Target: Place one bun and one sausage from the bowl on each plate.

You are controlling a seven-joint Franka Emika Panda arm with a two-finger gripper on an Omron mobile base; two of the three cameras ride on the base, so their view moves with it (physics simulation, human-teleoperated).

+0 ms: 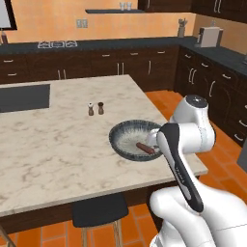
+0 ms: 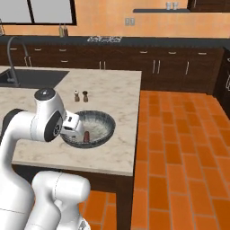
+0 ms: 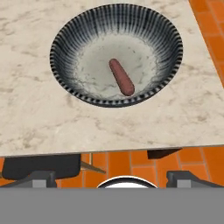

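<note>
Bowl (image 3: 116, 54) sits near the corner of the marble island (image 1: 58, 144), close to the edge on my side, which I judge is why the base is parked here: everything in it falls within an easy downward reach. One sausage (image 3: 121, 77) lies on the pale inner floor, slightly off centre and running diagonally in my hand view; I can make out no bun in there with it. A salt and pepper pair (image 1: 95, 108) stands a little further in on the island, well apart from the bowl, so it shouldn't crowd a pick. I see no plates anywhere on the stretch of island my cameras cover, so I expect I will have to drive to find them.

My gripper (image 3: 112, 177) hangs above the island's near edge, short of the bowl, looking down into it. Two dark finger tips (image 3: 41, 177) show at the bottom of my hand view, set far apart, so I read the claw as spread wide with nothing between the jaws and touching nothing.
</note>
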